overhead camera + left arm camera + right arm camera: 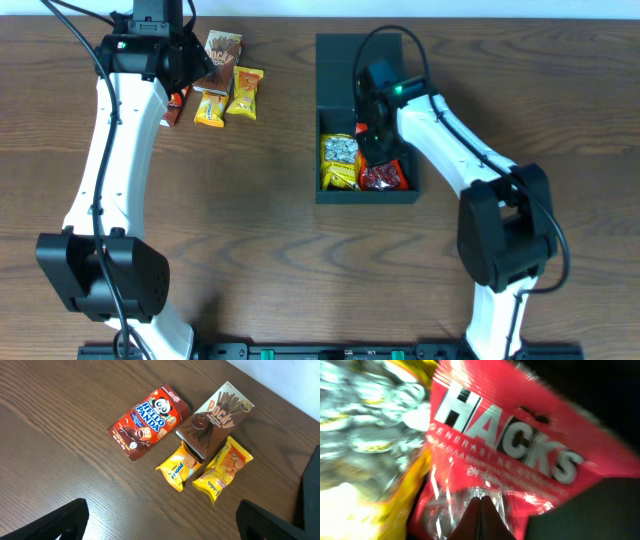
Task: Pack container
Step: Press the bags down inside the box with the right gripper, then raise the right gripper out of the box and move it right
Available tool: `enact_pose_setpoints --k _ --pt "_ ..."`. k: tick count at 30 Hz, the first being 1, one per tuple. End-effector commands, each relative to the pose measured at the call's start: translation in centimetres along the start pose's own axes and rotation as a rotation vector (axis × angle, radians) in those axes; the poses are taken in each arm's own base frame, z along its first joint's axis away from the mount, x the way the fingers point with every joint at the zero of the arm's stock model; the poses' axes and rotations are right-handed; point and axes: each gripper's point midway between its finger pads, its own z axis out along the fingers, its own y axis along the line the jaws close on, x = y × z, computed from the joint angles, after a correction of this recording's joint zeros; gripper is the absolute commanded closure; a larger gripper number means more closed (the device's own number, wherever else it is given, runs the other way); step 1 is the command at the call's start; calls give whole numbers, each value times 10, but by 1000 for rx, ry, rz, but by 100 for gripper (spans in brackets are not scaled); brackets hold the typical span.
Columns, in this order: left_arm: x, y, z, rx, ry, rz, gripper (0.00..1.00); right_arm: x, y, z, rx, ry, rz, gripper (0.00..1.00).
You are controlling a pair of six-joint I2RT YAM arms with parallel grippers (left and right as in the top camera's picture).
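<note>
You have the wooden table (270, 240) under everything, with the two white arms reaching up from its 6 o'clock edge.

The container (366, 197) is the next biggest thing. In the overhead view it lies at about 1 o'clock from the table's middle, with its flap lid open and flat toward 12 o'clock. Its 6 o'clock half is filled: a yellow and silver bag (340, 160) lies at 9 o'clock, and a red Hacks packet (510, 445) lies just beside it at 3 o'clock.

Your right gripper (480, 505) is down inside the container. Its jaws are together, with the tips against the clear window of the red packet (you cannot tell whether a fold of film is pinched).

Your left gripper (161, 505) hovers at about 11 o'clock on the table, with its jaws wide apart and nothing between them. Below it lies a group of snacks. The brown Pocky box (215, 420) lies at 12 o'clock of the group and the red Hello Panda box (149, 422) at 9 o'clock. Two small yellow packets (179, 467) (222, 470) lie side by side at 6 o'clock, and the Pocky box's end rests over the left one.
</note>
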Motion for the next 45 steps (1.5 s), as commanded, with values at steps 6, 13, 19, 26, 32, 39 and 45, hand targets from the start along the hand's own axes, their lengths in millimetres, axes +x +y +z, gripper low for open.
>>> enact_pose_setpoints --k 6,13,19,26,32,39,45 --pt "12 10 6 -33 35 41 5 -34 -62 -115 126 -288 108 98" --pt "16 12 7 -43 51 46 5 28 -102 -52 29 -56 274 99" --pt "16 12 7 -41 48 45 5 48 -79 -6 3 -5 262 98" --pt "16 12 7 -42 50 45 5 37 -53 3 -62 -42 218 98" --pt "16 13 7 -44 52 50 5 34 -71 4 -13 -63 259 98" --pt "16 13 7 -44 51 53 5 19 -46 3 -81 -110 235 98" --pt "17 14 7 -47 53 72 5 27 -67 4 -9 -88 265 99"
